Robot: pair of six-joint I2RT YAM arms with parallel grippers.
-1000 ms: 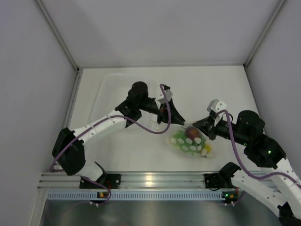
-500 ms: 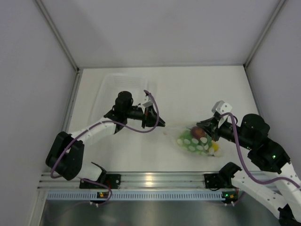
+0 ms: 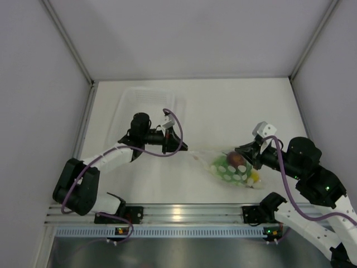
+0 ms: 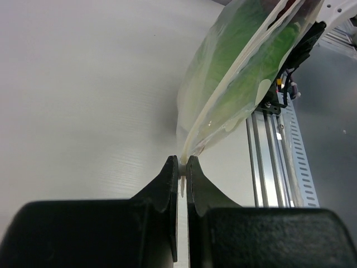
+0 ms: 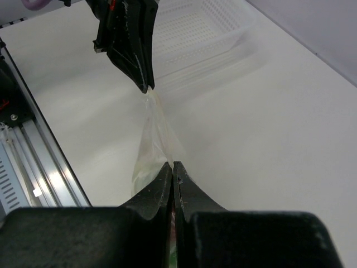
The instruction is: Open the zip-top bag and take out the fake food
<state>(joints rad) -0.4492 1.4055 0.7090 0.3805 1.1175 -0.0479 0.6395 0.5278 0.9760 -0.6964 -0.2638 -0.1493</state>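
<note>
Zip-top bag [image 3: 226, 166] held up above the worktop [image 3: 234, 106] right of centre, now drawn out into a long thin point toward the left. At the left end, left pincer [image 3: 186, 149] almost closed on the very tip of the bag's pale edge strip, near the front of the clear tray [image 3: 128, 99]; in the left wrist view only a small bit of strip between the jaws. Compared with one second before, pulled well back to the left, away from the bag's body, with the plastic in between stretched. In the middle, fake food [image 3: 220, 167] still all inside, green and dark red pieces showing through the white dots. At the right, right pincer [image 3: 242, 154] fully closed on the bag's upper edge, shifted a little to the right against the earlier picture, the bag carried with it. Most likely a pulling-apart of the mouth, in progress; seal already parted or not, cannot tell.
</note>
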